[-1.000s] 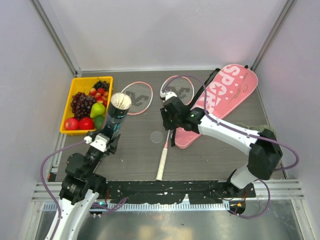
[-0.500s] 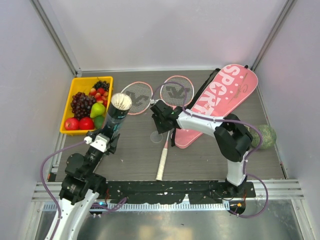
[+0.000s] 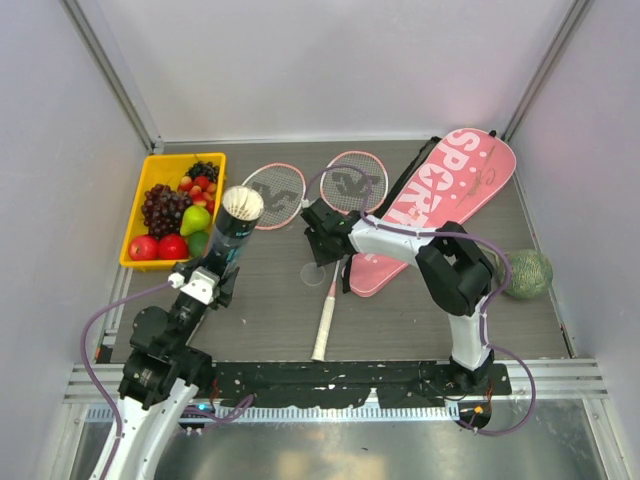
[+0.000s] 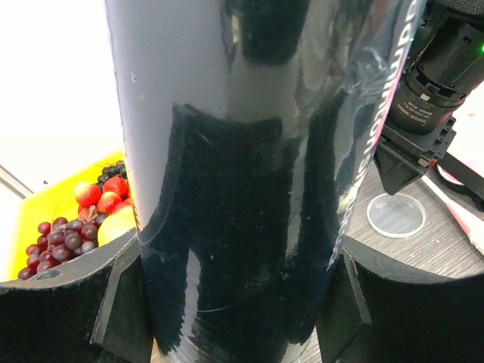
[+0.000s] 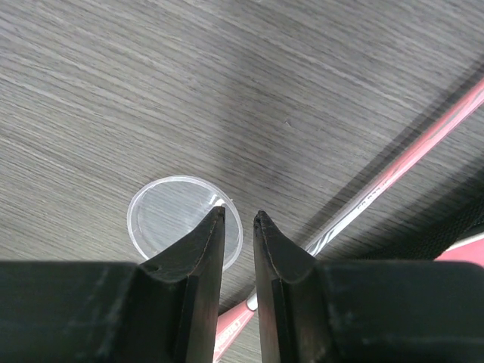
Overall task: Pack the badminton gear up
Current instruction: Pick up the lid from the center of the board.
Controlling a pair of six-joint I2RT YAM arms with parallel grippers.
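**Change from one second ago:** the right arm is now folding its elbow inward, uncovering the ball point(image 3: 525, 272) by the right wall. The right gripper point(image 3: 322, 248) is sitting farther left, over the clear lid point(image 5: 170, 215). Its jaws are standing almost closed, with a thin slit lined up over the lid's rim. Whether they are pinching the rim cannot be told.

**Left arm:** the left gripper point(image 3: 205, 285) is clamping the tube point(image 3: 232, 238) upright at front left, as before.

**Edges and open room:** bare table point(image 3: 262, 312) is lying open between the two arms, in front of the lid. The tray point(image 3: 148, 182) is sitting against the left wall. The bag point(image 3: 445, 195) is lying flat and reaching into the back right corner. The two rackets point(image 3: 275, 193) are lying head beside head at back centre. The right one's handle is running toward the near edge, passing just beside the lid and the bag's narrow end.

**Containers:** the shuttlecock point(image 3: 241, 205) is showing in the tube's open top. The tray is holding fruit point(image 3: 165, 208). Whether the bag is holding anything cannot be told.
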